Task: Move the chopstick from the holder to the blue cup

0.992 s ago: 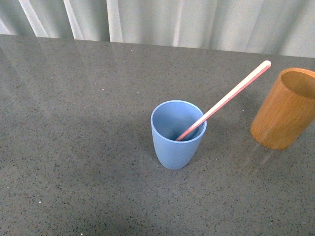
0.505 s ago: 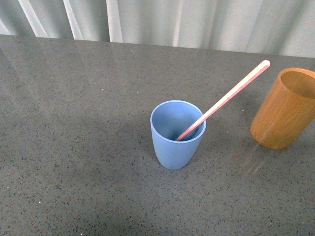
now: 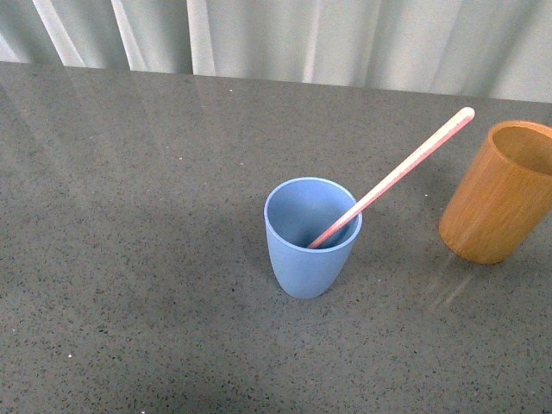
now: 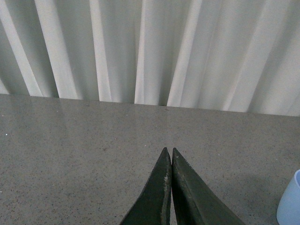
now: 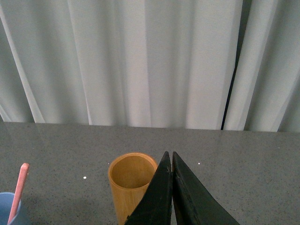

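The light blue cup (image 3: 311, 237) stands upright on the grey table. A pink-red chopstick (image 3: 405, 170) leans in it, its pale end pointing up and to the right. The orange-brown wooden holder (image 3: 501, 192) stands to the right of the cup and looks empty. Neither arm shows in the front view. My left gripper (image 4: 168, 151) is shut and empty, with the cup's edge (image 4: 290, 201) off to one side. My right gripper (image 5: 169, 154) is shut and empty, close beside the holder (image 5: 130, 185). The chopstick (image 5: 18, 192) and the cup's rim (image 5: 8, 208) show at the edge of the right wrist view.
The grey speckled tabletop (image 3: 138, 216) spreads wide around both vessels. A white pleated curtain (image 3: 345, 39) hangs along the table's far edge.
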